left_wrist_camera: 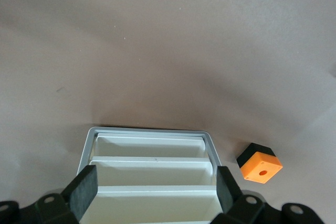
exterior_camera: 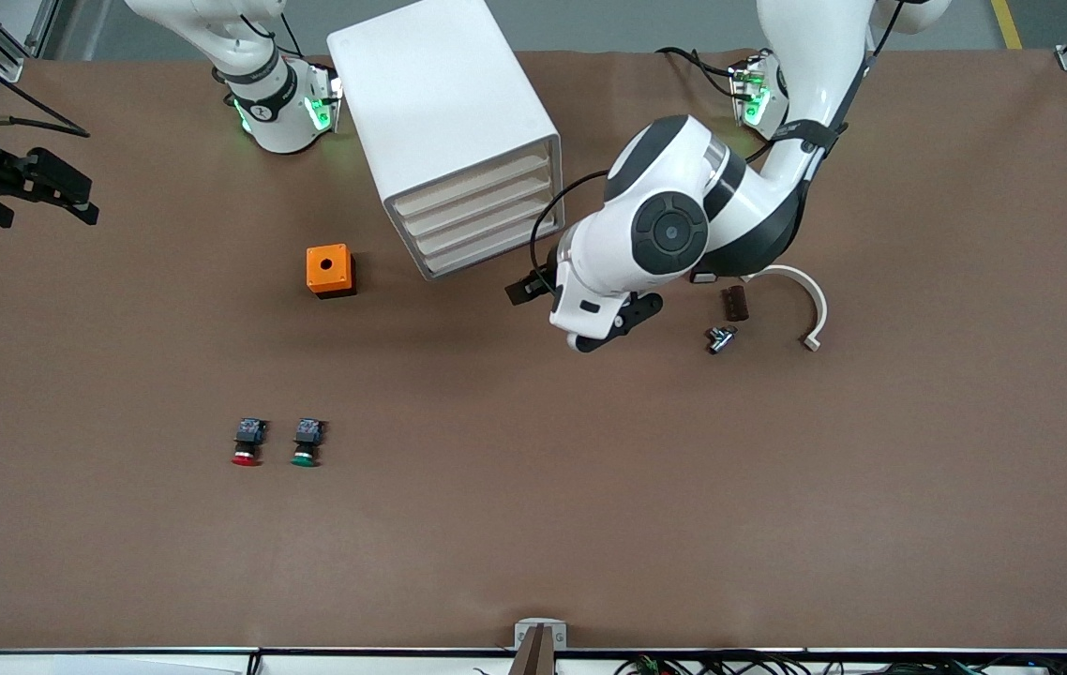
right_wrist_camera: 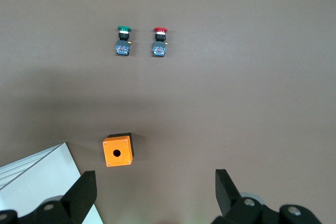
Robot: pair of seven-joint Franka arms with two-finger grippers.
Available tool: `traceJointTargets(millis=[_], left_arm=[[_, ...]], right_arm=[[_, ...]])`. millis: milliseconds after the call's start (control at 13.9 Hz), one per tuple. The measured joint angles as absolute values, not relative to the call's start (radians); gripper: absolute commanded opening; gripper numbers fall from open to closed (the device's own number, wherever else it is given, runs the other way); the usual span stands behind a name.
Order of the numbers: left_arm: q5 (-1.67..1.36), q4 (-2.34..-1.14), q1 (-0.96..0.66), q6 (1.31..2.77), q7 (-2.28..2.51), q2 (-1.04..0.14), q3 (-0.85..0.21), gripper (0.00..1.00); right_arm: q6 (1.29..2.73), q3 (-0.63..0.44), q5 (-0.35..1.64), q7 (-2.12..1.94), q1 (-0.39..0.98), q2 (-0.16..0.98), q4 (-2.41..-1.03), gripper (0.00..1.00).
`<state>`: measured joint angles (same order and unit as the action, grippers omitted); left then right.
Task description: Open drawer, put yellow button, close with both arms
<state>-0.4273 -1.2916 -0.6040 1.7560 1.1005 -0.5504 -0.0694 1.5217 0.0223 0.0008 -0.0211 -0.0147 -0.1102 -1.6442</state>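
You have a brown counter (exterior_camera: pixel 533 525) with a white cabinet (exterior_camera: pixel 444 122) near the robots' bases. It holds four shallow drawers. The drawer (exterior_camera: pixel 473 183) you want is the uppermost one; its pale cream front sits level with the three below, so nothing inside any of them shows.

Your left end effector (exterior_camera: pixel 610 326) hangs over the counter just in front of the cabinet, fingers (left_wrist_camera: pixel 84 190) spread wide and gripping nothing. Your right end effector (exterior_camera: pixel 74 197) waits over the right arm's end of the counter, also spread and empty.

An orange box (exterior_camera: pixel 330 270) with a hole stands beside the cabinet. A red-capped button (exterior_camera: pixel 247 442) and a green-capped button (exterior_camera: pixel 308 442) lie side by side nearer the front camera.
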Motion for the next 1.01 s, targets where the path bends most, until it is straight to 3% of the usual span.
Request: traceJointTargets(millis=[503,1006], left_arm=[[-0.403,-1.289,-0.484,1.675,0.916,-0.47,-0.068,0.99],[-0.329,-1.289,-0.292,1.454,0.565,-0.317,-0.065,0.99]], right_arm=[[1.523,0.025,0.001,-0.021,-0.014,-0.133,-1.644,1.0],[1.53,0.023,0.001,-0.021,-0.014,-0.135,-1.644,1.0]])
